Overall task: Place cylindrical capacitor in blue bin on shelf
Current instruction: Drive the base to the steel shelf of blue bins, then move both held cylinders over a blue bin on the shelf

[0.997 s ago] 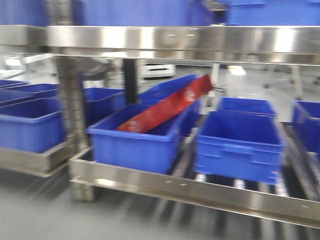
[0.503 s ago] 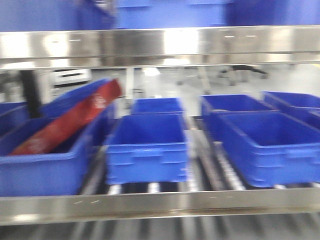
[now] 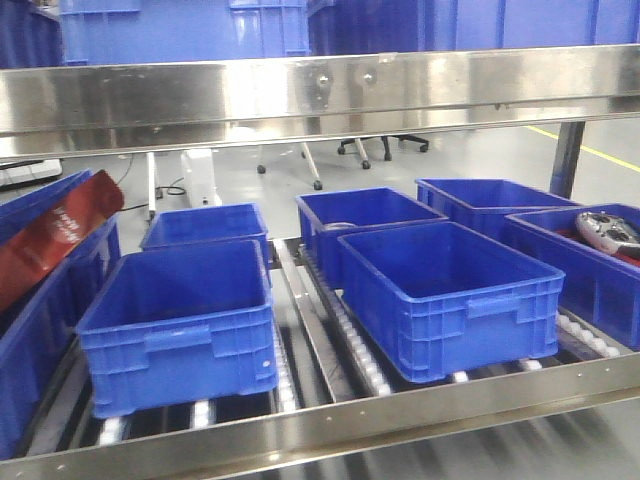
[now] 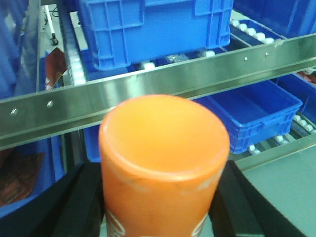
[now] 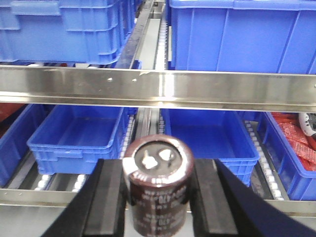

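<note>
Steel shelf fills the right wrist view. Dark brown cylindrical capacitor stands upright, terminals up, in front of the shelf and apart from it, pinched between the jaws of the right gripper. Two blue bins sit side by side on the shelf's lower tier. Jaws of the left gripper clamp an orange cylinder, also in front of the shelf. Front view: more bins on the shelf, red packet leaning in the leftmost one.

Grey floor with a yellow line and wheeled chair bases behind.
</note>
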`<state>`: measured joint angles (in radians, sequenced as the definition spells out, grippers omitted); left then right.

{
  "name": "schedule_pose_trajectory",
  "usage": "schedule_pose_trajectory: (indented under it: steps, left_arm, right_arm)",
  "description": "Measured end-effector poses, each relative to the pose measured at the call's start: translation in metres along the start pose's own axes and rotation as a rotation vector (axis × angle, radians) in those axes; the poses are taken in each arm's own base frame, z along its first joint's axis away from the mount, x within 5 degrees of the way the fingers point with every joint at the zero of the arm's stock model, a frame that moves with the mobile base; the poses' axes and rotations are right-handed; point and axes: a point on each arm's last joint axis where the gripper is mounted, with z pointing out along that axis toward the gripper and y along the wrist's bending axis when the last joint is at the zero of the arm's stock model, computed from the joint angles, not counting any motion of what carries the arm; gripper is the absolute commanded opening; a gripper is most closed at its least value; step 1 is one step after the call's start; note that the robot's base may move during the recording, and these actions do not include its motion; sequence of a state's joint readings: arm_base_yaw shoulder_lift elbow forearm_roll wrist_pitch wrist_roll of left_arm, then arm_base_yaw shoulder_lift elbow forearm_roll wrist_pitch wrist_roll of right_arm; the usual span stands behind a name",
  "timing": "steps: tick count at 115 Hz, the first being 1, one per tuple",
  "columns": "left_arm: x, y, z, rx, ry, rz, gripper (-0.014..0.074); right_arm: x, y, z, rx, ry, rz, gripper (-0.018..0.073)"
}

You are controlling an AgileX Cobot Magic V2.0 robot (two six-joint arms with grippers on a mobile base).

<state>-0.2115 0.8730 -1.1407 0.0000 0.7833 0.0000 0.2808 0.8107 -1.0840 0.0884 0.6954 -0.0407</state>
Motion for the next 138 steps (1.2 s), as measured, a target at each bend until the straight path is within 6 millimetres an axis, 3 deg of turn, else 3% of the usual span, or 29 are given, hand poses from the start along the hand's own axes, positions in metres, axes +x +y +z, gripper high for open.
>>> schedule_pose_trajectory:
  steps: [138]
  left_arm:
    - [0.0,0.0,0.0,0.0,0.0,0.0,-0.0111]
  right_arm:
    - [0.0,0.0,0.0,0.0,0.0,0.0,-0.0162]
